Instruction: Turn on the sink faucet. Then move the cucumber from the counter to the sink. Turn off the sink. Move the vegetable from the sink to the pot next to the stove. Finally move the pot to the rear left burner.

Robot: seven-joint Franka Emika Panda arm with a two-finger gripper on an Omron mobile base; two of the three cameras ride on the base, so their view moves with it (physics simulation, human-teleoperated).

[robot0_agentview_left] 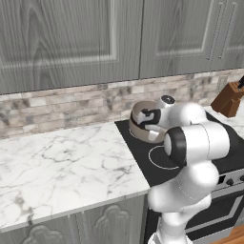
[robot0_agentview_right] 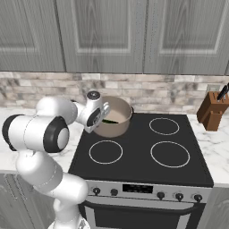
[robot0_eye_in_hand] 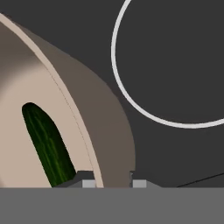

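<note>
White arm [robot0_agentview_right: 44, 134] bent forward, fingers [robot0_eye_in_hand: 89, 183] pinched narrow around pot rim [robot0_eye_in_hand: 94, 144]

pot [robot0_agentview_right: 117, 117] on stove [robot0_agentview_right: 143, 172], at its rear left burner, in front of the backsplash | cucumber [robot0_eye_in_hand: 47, 146] inside pot | my gripper [robot0_eye_in_hand: 113, 183] straddles pot's rim, one finger inside, one outside | counter [robot0_agentview_left: 62, 164] left of stove | knife block [robot0_agentview_right: 213, 111] on counter right of stove, at the back

knife block [robot0_agentview_right: 213, 112] far right (well apart), stove [robot0_agentview_right: 170, 167] front bare
</note>
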